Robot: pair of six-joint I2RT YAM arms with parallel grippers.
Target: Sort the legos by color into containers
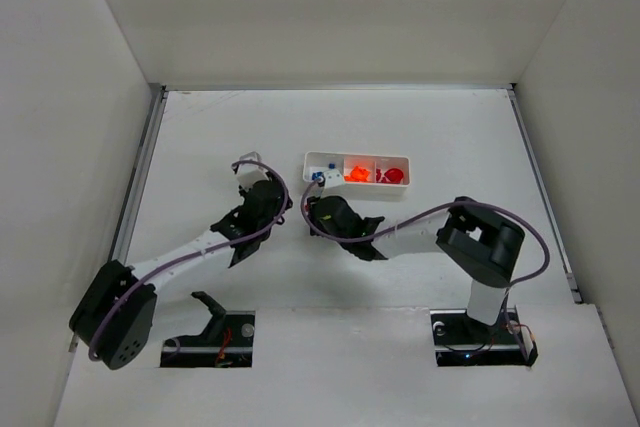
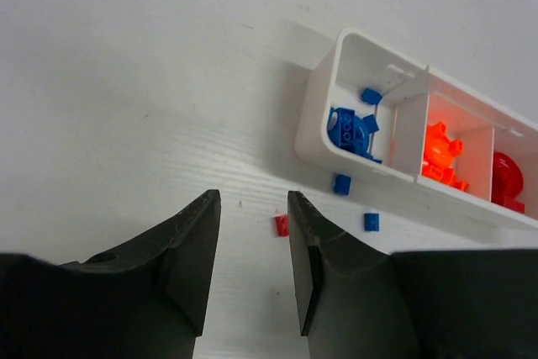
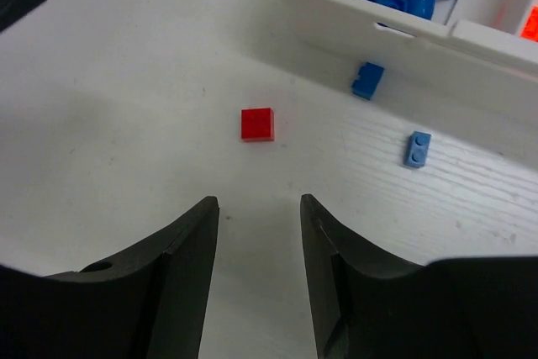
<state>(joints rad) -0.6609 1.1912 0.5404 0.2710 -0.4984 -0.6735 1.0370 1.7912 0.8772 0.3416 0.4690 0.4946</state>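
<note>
Both arms are stretched toward the far edge of the table (image 1: 450,127), left arm (image 1: 185,252) and right arm (image 1: 415,232) converging near the tray (image 1: 357,156). Left pincer (image 2: 252,203) and right pincer (image 3: 259,203) are held parted, empty. A red brick (image 3: 257,124), dark blue brick (image 3: 367,80) and paler blue brick (image 3: 417,149) are seen beside the tray's near wall.

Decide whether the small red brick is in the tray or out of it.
Out. The red brick lies on the table, outside the tray's wall, near two loose blue pieces.
</note>
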